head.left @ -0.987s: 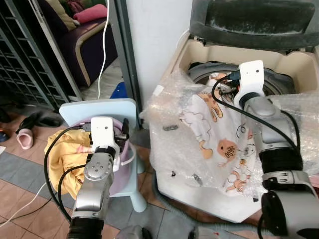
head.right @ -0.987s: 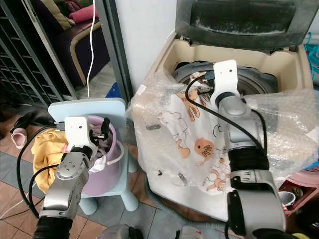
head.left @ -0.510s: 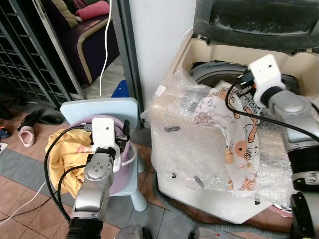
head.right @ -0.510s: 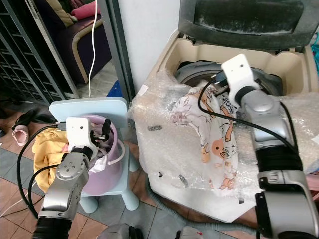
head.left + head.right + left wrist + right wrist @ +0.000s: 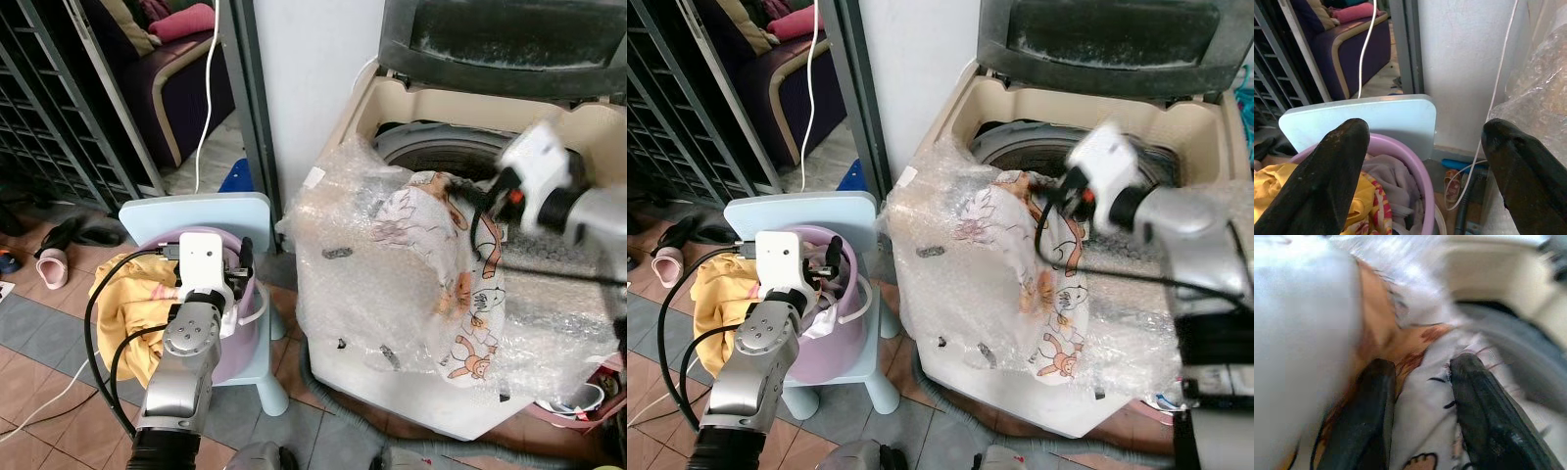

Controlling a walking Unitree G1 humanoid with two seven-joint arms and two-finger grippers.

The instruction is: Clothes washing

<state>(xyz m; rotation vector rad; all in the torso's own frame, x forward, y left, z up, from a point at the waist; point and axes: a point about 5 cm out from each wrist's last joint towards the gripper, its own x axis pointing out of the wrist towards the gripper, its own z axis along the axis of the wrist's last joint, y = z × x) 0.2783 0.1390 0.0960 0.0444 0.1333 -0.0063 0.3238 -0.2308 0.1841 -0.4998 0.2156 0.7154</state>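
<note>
The right end effector (image 5: 1420,416) pinches the printed cloth (image 5: 460,294) over the washer (image 5: 441,117) rim; the cloth hangs down the washer's front. Left of the washer, the left end effector (image 5: 1425,166) hovers wide open and empty above the pink basket (image 5: 1415,161).

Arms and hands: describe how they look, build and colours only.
Both arms are silver metal with jointed segments. The left arm has black cables looping beside it and a white boxy block at the wrist. The right arm carries the same white block, blurred, with a black cable below. Each hand has two long black fingers, thick and matte with rounded tips.
</note>
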